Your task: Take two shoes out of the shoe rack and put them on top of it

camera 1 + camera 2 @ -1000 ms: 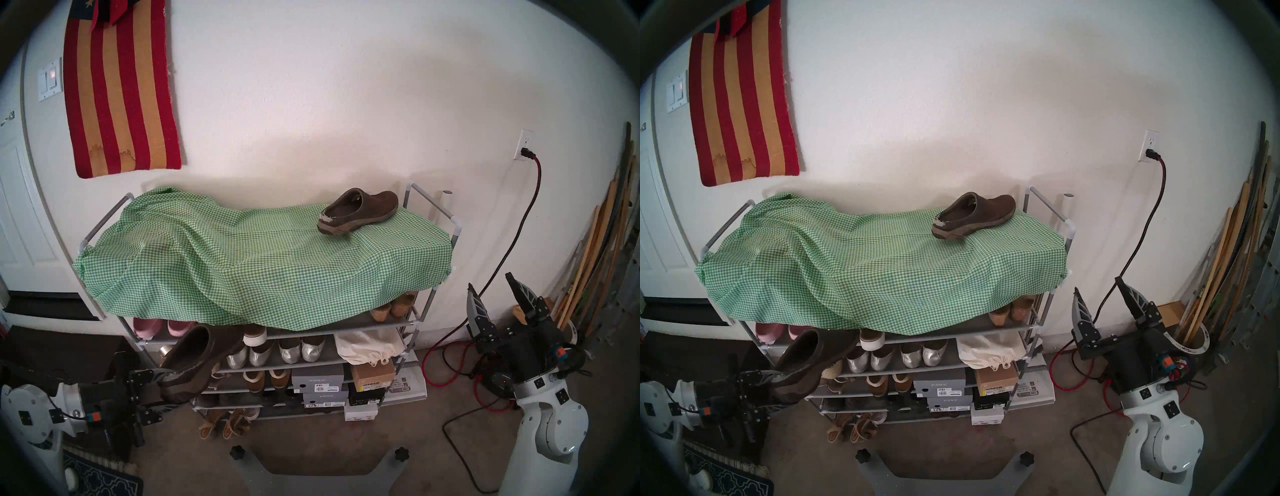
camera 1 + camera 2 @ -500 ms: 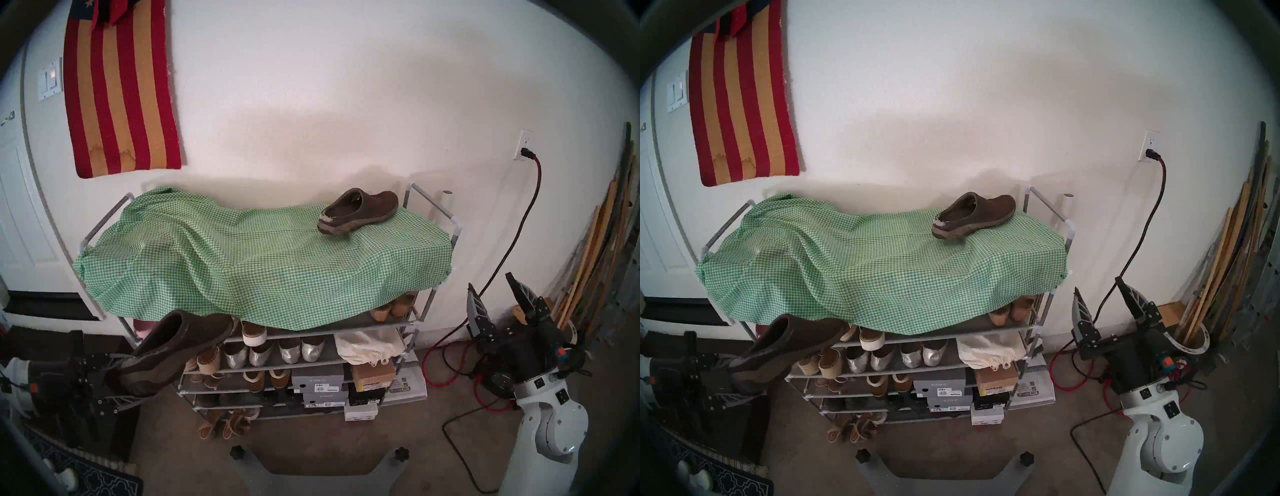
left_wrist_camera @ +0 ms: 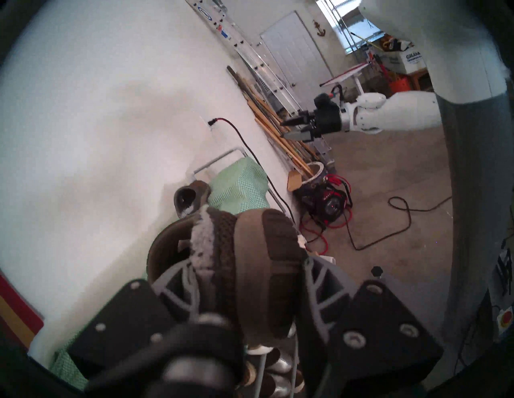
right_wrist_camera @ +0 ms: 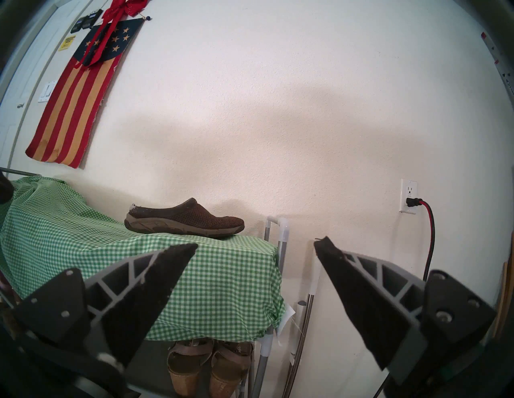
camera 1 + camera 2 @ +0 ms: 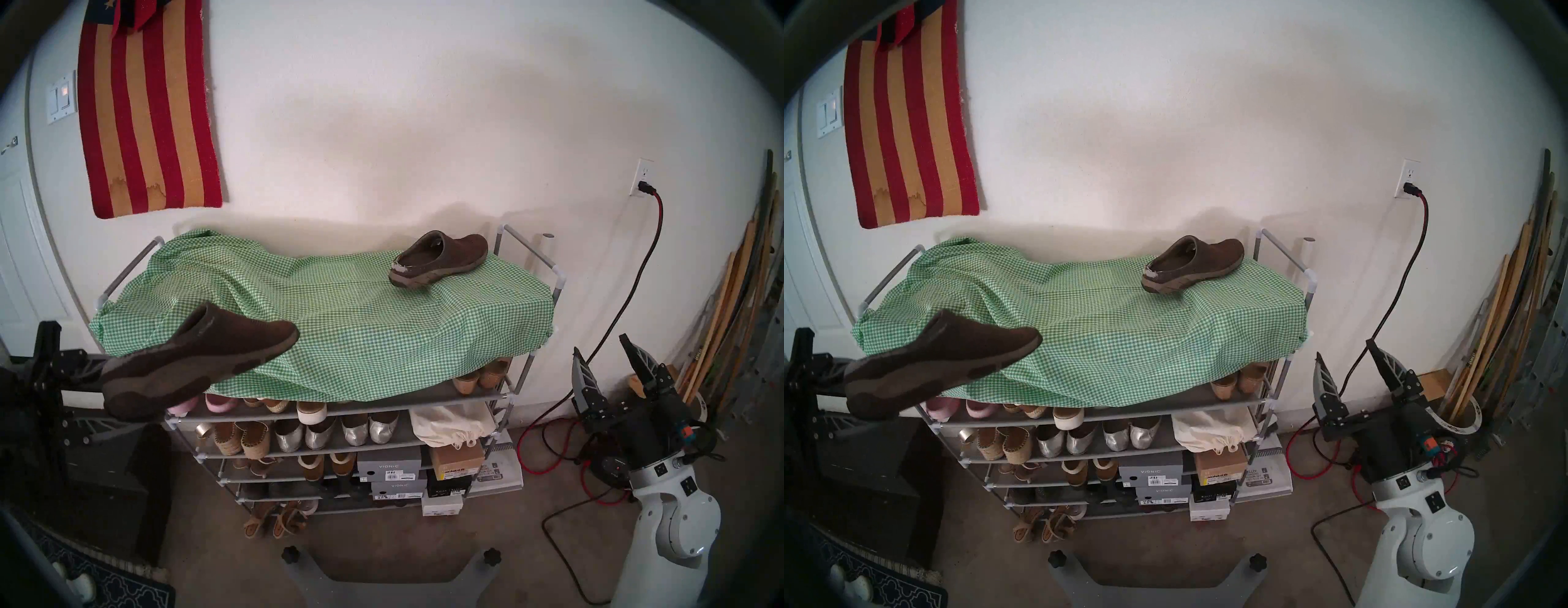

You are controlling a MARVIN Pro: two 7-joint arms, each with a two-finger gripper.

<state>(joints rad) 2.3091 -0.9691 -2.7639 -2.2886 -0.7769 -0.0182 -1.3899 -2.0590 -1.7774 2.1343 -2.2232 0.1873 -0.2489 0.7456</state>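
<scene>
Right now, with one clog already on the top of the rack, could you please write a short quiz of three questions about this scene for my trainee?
1. True or false: the left gripper is shut on the second clog.
2. Which end of that clog is gripped? A. the toe B. the heel C. the middle of the sole
3. Fill in: the first clog lies on the ______ cloth that covers the top of the shoe rack.

Key: 1 true. 2 B. 3 green-white gingham. The right gripper is open, beside the rack.
</scene>
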